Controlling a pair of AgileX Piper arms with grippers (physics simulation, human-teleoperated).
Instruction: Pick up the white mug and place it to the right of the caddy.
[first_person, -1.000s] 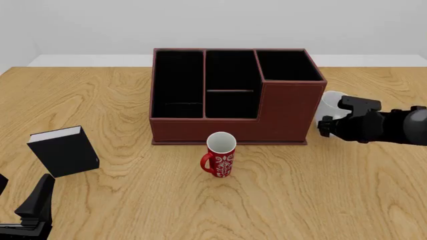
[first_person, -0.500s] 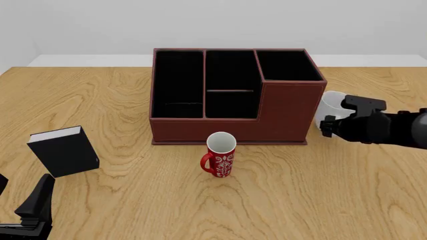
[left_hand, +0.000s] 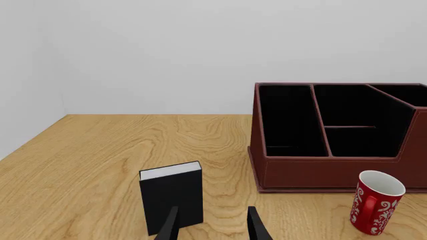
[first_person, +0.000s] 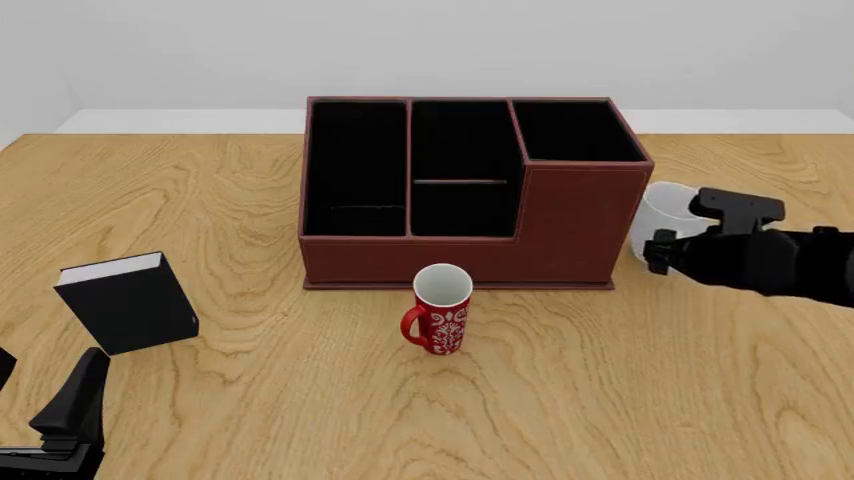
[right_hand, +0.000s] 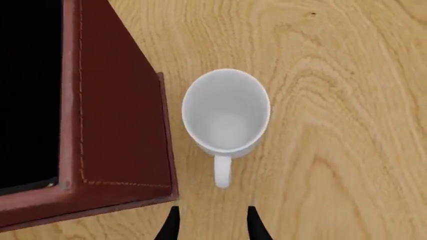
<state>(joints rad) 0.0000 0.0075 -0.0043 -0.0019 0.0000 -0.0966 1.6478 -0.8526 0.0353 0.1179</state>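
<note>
White mug (right_hand: 227, 112) upright just beside caddy (right_hand: 120, 125); right gripper (right_hand: 210, 222) parted, empty; left gripper (left_hand: 210, 225) likewise.

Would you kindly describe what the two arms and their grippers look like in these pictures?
Both arms are matte black with no visible markings or cables. The right arm has rounded, bulky segments ending in a blocky wrist piece. The right gripper and left gripper each show two slim, dark fingers tapering toward the tips. The left arm appears angular and black.

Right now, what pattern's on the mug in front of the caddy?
White swirls on the red mug; front view.
</note>
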